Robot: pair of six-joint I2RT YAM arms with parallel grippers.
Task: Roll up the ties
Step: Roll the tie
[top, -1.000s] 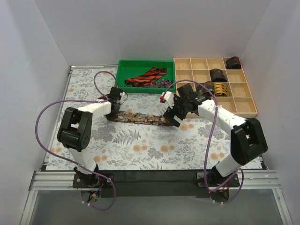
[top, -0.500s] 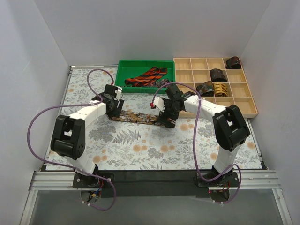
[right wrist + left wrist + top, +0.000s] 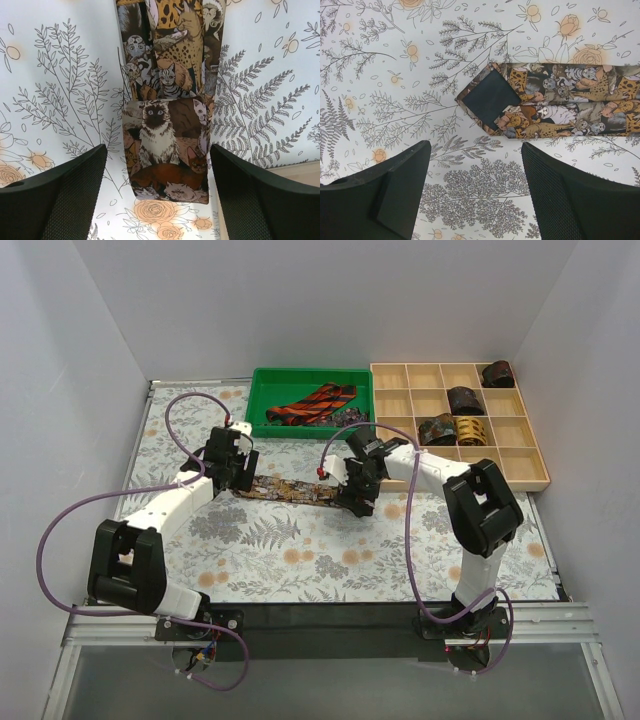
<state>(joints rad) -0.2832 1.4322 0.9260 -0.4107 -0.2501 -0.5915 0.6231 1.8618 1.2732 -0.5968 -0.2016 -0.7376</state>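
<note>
Cat-print tie [image 3: 290, 489] lies flat and unrolled on the floral cover [image 3: 300, 550] of the tabletop, running left-right between the two arms, one claw at each end. Left claw [image 3: 238, 480] sits at the tie's left end, fingers spread, nothing pinched. On the left wrist cam the claw [image 3: 475, 200] is above the cover; the tie [image 3: 560, 100] lies just beyond the fingertips [image 3: 385, 195], not between them. That end is folded back to a point, with the dark lining facing up. Right claw [image 3: 357, 502] sits at the right end, also spread and gripping nothing. On the right wrist cam the tie [image 3: 167, 145] runs straight in along the claw [image 3: 157, 200] centreline. Its end is doubled over into a blunt flap that sits between the two fingers [image 3: 55, 200], with bare cover showing on both sides. Can't tell whether the pads touch the cover. The rest of the strip continues away from that cam, flat. Behind the tie, a green bin [image 3: 270, 377] holds a red-black striped tie [image 3: 315, 403], loose. The wooden divider tray [image 3: 520, 465] at far right holds four rolled ties: one [image 3: 497, 373] in the far right corner cell, one [image 3: 464, 399] a row nearer, and two [image 3: 438, 428] [image 3: 471, 428] side by side in the next row.
</note>
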